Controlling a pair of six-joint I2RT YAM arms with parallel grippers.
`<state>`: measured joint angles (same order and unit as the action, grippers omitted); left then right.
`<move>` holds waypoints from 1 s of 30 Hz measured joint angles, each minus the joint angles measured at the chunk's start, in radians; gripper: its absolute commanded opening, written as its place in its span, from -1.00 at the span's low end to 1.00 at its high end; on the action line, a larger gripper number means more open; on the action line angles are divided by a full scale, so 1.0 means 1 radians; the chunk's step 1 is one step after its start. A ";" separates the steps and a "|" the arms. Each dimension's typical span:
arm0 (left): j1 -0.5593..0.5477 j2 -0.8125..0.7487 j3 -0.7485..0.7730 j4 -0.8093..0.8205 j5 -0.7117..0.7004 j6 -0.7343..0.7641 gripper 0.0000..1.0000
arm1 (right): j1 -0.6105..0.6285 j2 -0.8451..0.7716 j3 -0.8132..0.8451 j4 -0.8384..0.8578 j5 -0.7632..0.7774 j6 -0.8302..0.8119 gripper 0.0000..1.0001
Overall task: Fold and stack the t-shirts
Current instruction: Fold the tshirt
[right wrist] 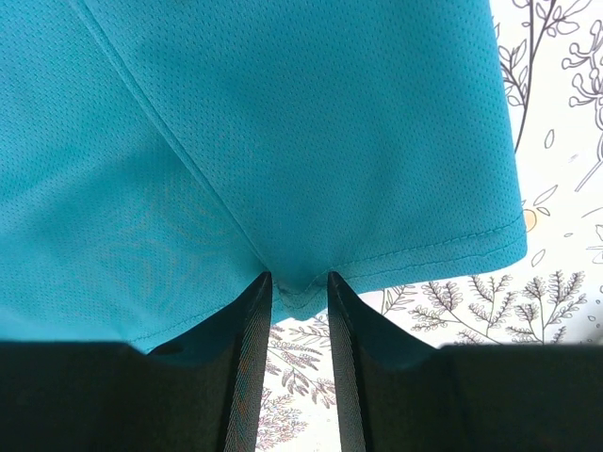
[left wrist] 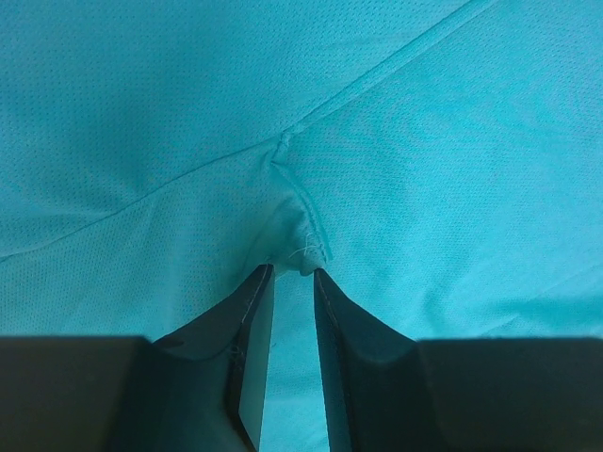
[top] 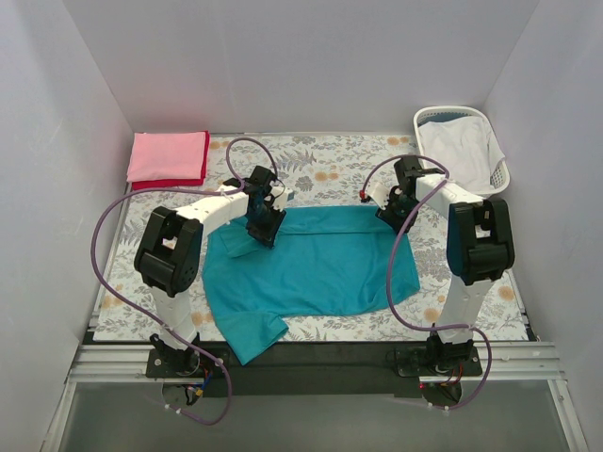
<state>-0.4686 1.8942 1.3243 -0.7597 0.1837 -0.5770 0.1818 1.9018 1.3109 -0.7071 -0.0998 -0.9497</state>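
Note:
The teal-blue t-shirt (top: 320, 264) lies spread across the middle of the table, one sleeve hanging over the near edge. My left gripper (top: 267, 224) is at the shirt's far left part; in the left wrist view its jaws (left wrist: 293, 271) are part open at a seam junction of the teal cloth (left wrist: 377, 141). My right gripper (top: 388, 212) is at the shirt's far right corner; in the right wrist view it (right wrist: 300, 278) stands part open around the hem corner of the teal cloth (right wrist: 283, 122). The light pink shirt (top: 168, 155) lies folded at the back left on the folded red shirt (top: 170, 184).
A white slatted laundry basket (top: 450, 113) stands at the back right with white cloth (top: 460, 146) inside. A floral tablecloth (top: 330, 169) covers the table and shows in the right wrist view (right wrist: 565, 188). White walls close in three sides.

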 measured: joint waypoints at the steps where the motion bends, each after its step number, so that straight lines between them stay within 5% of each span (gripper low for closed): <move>1: 0.000 0.000 0.000 0.000 0.000 0.000 -0.54 | 0.000 -0.003 0.000 0.000 0.000 0.000 -0.26; 16: -0.006 0.000 0.009 -0.004 0.000 0.000 -0.52 | 0.004 -0.027 0.000 -0.008 0.005 -0.002 -0.39; 23: -0.006 0.000 0.009 -0.004 0.000 0.000 -0.49 | 0.004 -0.027 0.000 -0.010 0.012 -0.008 -0.95; 30: -0.006 0.000 0.009 -0.003 0.000 0.000 -0.49 | 0.004 -0.027 0.000 -0.010 0.014 -0.011 -0.97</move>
<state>-0.4751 1.8946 1.3331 -0.7628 0.1837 -0.5766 0.1860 1.8751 1.3109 -0.7170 -0.0853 -0.9611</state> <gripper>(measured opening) 0.250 0.020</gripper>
